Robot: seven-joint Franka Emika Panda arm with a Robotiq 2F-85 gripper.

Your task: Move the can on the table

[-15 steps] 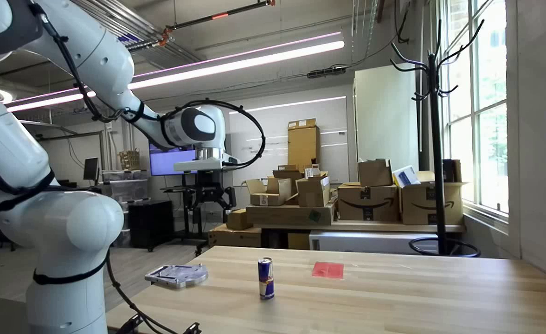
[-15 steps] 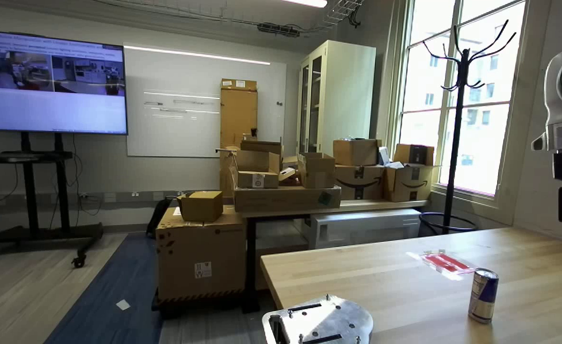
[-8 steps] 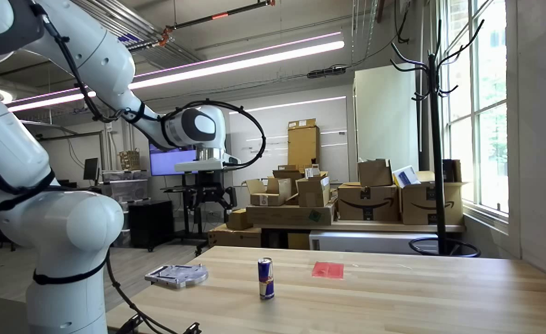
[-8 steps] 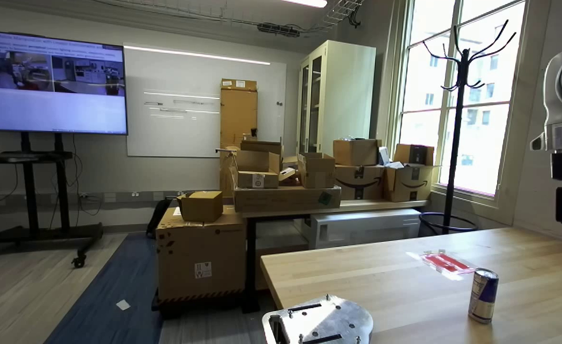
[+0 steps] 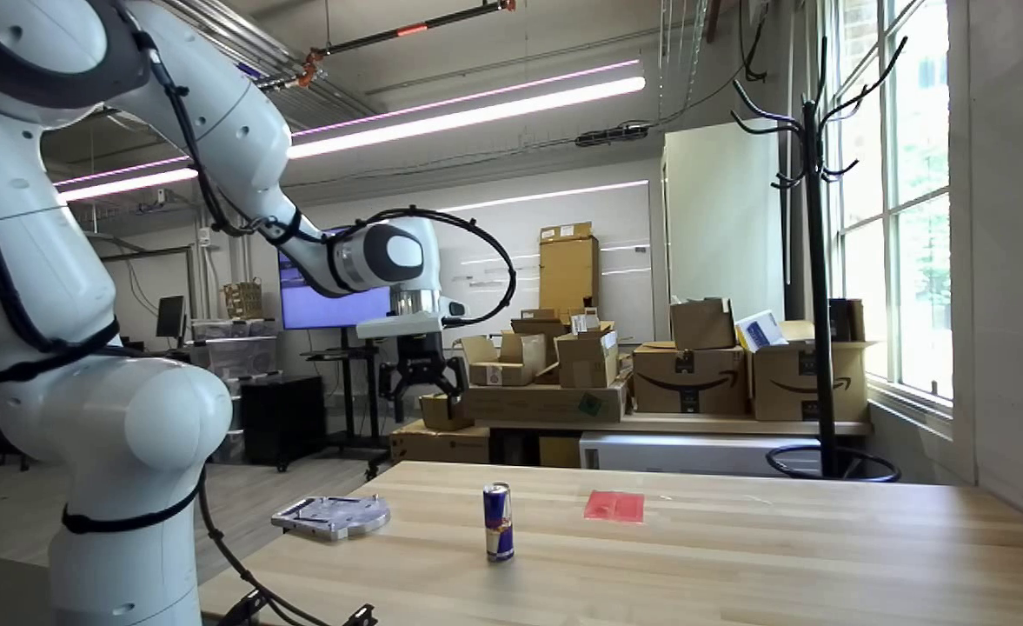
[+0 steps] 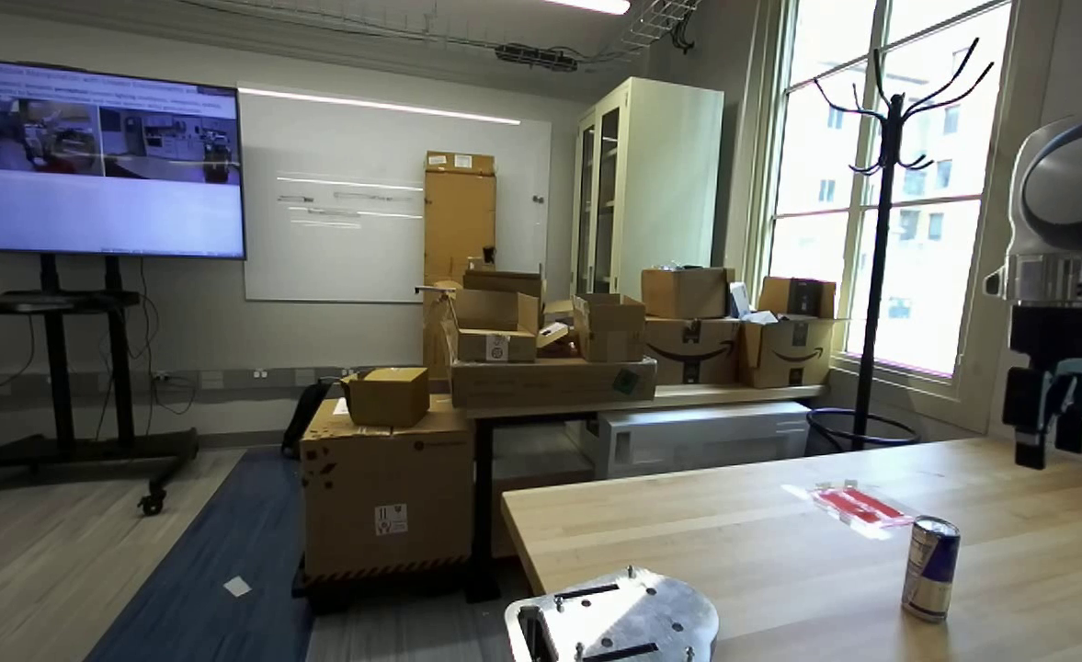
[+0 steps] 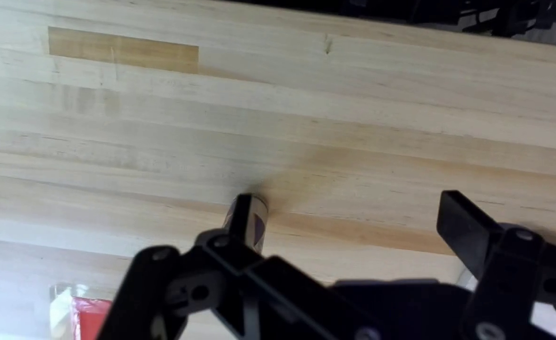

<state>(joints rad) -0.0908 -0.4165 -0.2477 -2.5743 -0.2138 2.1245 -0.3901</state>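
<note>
Claw [image 7: 345,206] spread wide — can [image 7: 260,223] partly hidden behind one finger [image 7: 240,217].

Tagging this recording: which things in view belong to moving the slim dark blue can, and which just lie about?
For the job:
slim dark blue can
light tan wooden table
black two-fingered gripper

Lying about:
flat red rectangular sheet
silvery metal plate
brown cardboard boxes

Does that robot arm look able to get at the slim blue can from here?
Probably yes: the gripper hangs open above the table, and the can stands upright with nothing visible blocking the way.
</note>
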